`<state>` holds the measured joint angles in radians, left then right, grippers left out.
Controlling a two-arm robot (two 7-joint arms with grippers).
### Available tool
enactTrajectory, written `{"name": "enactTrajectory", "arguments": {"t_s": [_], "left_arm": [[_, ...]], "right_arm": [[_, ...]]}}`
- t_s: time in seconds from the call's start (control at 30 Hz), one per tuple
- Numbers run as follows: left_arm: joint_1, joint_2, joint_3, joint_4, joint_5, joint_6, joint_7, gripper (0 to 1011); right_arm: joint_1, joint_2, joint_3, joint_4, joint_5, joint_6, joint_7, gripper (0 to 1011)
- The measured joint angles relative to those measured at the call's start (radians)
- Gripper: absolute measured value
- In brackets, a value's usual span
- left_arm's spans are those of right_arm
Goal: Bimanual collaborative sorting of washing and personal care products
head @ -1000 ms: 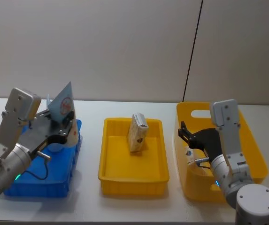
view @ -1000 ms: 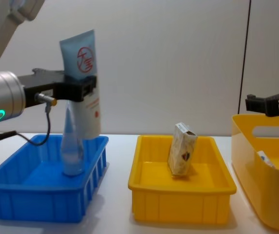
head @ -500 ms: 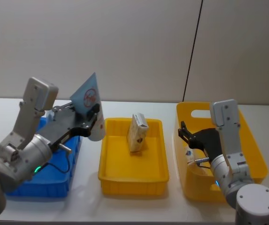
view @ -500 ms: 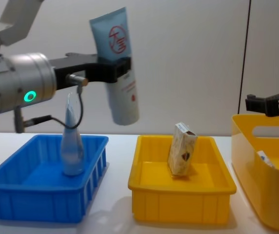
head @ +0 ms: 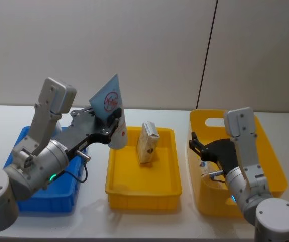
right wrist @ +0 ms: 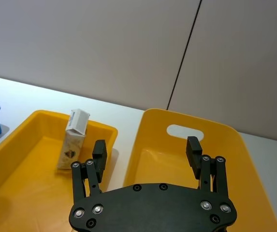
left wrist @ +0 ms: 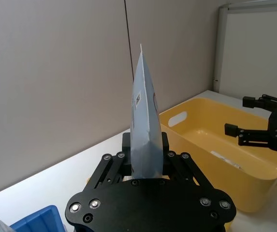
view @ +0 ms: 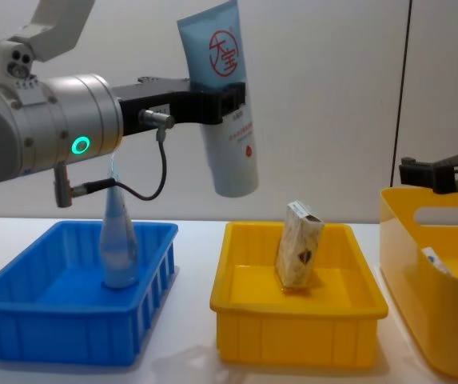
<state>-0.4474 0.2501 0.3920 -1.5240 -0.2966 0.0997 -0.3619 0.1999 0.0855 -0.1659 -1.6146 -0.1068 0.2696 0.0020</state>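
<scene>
Chest view shows us our left hand (view: pixel 222 98) clenched on a blue tube (view: pixel 232 152), held cap down over the left end of the yellow tray (view: pixel 292 316), which holds a carton (view: pixel 299 244). Our right hand (right wrist: pixel 146 147) hovers released over the yellow bin (right wrist: pixel 215 145)
</scene>
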Motion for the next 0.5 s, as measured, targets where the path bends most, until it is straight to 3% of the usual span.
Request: {"name": "enactTrajectory", "arguments": {"t_s": [0.5], "left_arm": [[-0.010,-0.008,0.010,0.003,-0.004,0.003,-0.006,264]], "right_arm": [[0.010,0.052,-0.032,-0.007,0.027,-0.011,0.143,1004]]}}
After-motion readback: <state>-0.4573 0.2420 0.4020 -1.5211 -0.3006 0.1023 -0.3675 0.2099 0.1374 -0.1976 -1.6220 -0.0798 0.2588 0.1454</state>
